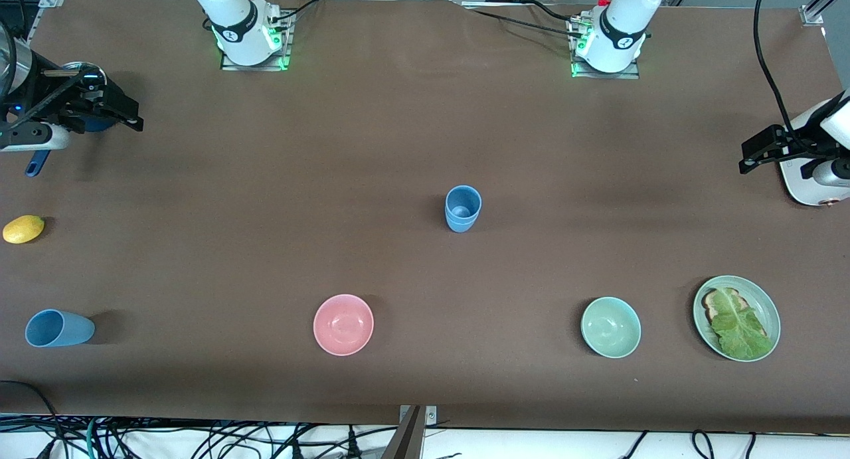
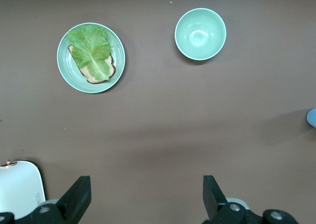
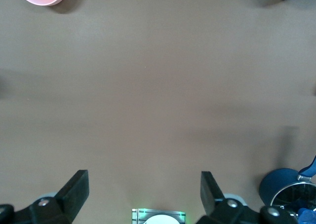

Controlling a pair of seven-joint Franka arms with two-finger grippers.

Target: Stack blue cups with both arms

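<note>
Cups of light-blue plastic sat well apart on the tabletop (image 1: 425, 127): an upright blue cup (image 1: 463, 208) near the middle, seemingly with another nested in it, and a tipped blue cup (image 1: 58, 328) lying on its side at the right arm's end, close to the front camera. Both looked light, stiff and slick, probably best pinched across the rim or upper wall. The left gripper (image 2: 145, 197) hung at its own end of the table, fingers wide and empty; the right gripper (image 3: 144, 194) likewise hovered empty, fingers wide.
</note>
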